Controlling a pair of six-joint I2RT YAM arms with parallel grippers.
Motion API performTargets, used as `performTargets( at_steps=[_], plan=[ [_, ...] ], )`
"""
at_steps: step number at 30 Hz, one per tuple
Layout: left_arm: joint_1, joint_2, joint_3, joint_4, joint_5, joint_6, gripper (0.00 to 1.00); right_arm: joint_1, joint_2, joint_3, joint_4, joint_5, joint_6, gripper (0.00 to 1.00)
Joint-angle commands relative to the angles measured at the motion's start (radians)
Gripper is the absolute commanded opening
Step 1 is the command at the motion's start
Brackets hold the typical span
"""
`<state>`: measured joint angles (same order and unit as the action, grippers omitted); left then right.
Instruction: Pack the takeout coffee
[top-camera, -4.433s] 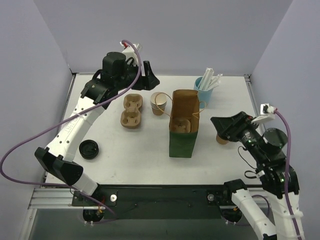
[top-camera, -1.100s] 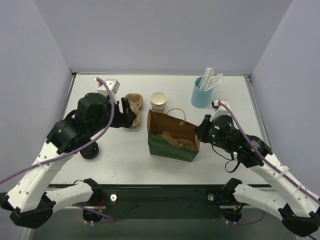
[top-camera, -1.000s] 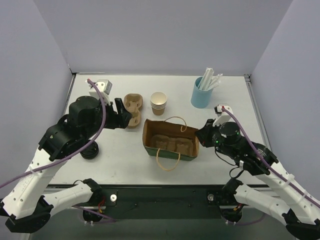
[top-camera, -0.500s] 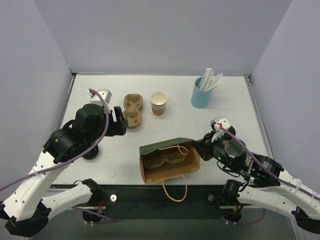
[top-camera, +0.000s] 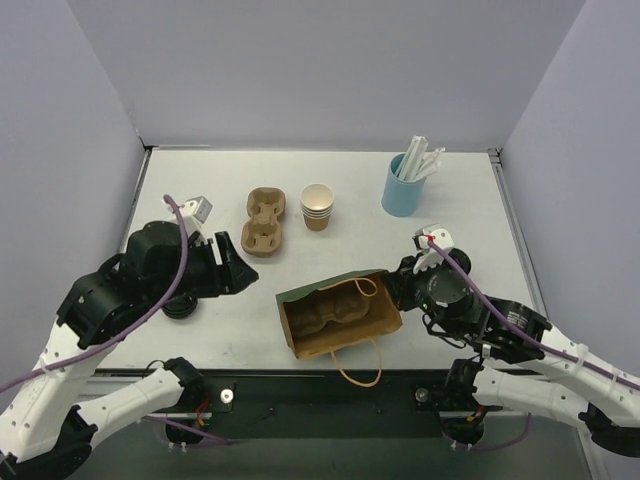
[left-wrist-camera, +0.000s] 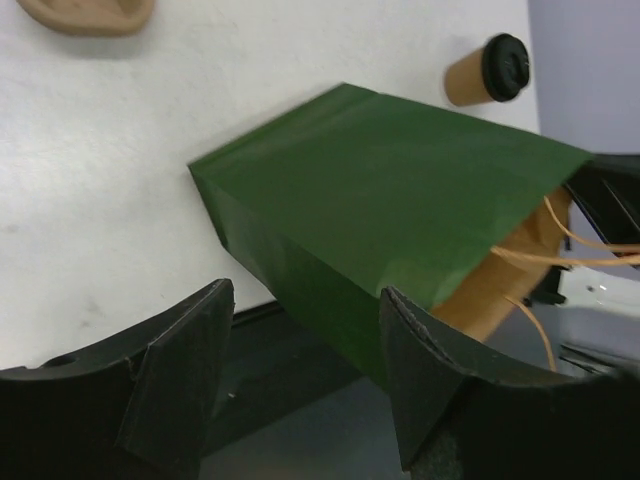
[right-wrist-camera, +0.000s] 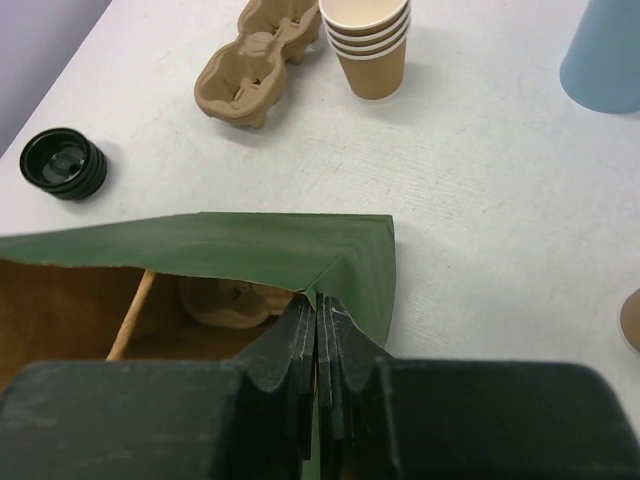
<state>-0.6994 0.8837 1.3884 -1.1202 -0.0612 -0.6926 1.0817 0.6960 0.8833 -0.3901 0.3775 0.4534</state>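
The takeout coffee (left-wrist-camera: 490, 72), a brown paper cup with a black lid, shows in the left wrist view beyond the bag; in the top view my right arm hides it. A green paper bag (top-camera: 335, 312) with a brown inside is tipped over near the table's front edge, mouth toward the camera. My right gripper (top-camera: 396, 291) is shut on the corner of the bag's rim (right-wrist-camera: 350, 255). A pulp carrier (right-wrist-camera: 225, 300) sits inside the bag. My left gripper (top-camera: 236, 276) is open left of the bag, with the bag's closed end (left-wrist-camera: 300, 290) just beyond its fingertips (left-wrist-camera: 190, 340).
A second pulp carrier (top-camera: 265, 222) and a stack of lidless cups (top-camera: 317, 207) sit at the back middle. A blue holder (top-camera: 403, 185) with white sticks stands at the back right. Black lids (right-wrist-camera: 64, 163) lie at the left, partly under my left arm. The bag's string handles (top-camera: 360, 372) hang past the front edge.
My right gripper has dragged the bag from mid-table to the front edge and tipped it over. My left arm drew back toward the near left, its jaws a little narrower.
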Motion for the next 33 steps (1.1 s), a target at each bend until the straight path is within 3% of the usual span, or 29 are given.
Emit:
performTargets(
  at_steps=[1,10,19,33],
  plan=[
    [-0.008,-0.069,-0.060,0.000,0.179,-0.188,0.69,0.006,0.068,0.071,-0.010,0.107,0.082,0.00],
    [-0.086,-0.006,-0.046,0.043,0.241,-0.179,0.67,0.001,0.132,0.123,-0.035,0.153,0.143,0.00],
    [-0.210,0.072,-0.065,0.054,0.115,-0.177,0.65,0.003,0.142,0.141,-0.062,0.141,0.174,0.00],
    [-0.218,0.211,0.014,0.030,-0.088,-0.016,0.47,0.004,0.126,0.129,-0.064,0.136,0.194,0.00]
  ],
)
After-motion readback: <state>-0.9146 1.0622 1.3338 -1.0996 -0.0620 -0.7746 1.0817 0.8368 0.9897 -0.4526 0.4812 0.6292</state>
